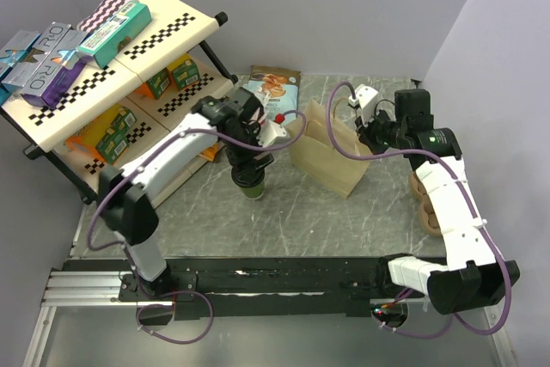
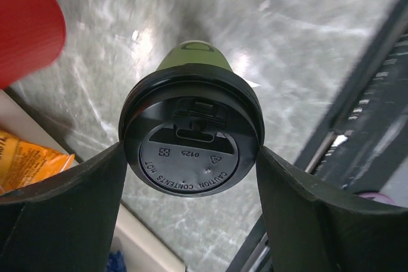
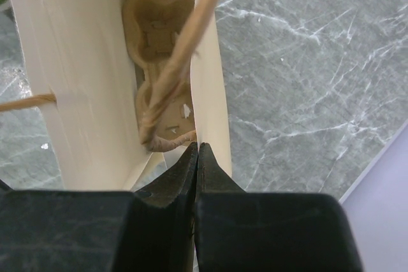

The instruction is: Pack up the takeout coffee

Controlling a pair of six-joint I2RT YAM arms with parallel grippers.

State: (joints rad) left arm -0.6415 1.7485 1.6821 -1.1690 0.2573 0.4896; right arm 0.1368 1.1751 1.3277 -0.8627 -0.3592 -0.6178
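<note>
top view: the coffee, a dark-green cup with a black lid, is held above the grey marble desk near the middle, just left of the bag. the left end effector points down over it, its fingers at the lid. the bag is upright and open-topped. the right end effector is at the bag's right rim. a tilted shelf with boxes fills the far left, and a snack pouch lies behind the bag.

left wrist view: the coffee is seen from above, lid towards the camera and green body tapering away. the left end effector is clamped on it, with both fingers touching the lid's rim on opposite sides. whether the base rests on the desk cannot be told here. a red cup is at the upper left, and an orange packet at the left edge.

right wrist view: the right end effector has its fingers pressed together on the bag's thin paper rim. a twisted paper handle crosses the opening. a brown pulp carrier lies at the bottom inside. marble desk shows to the right.
</note>
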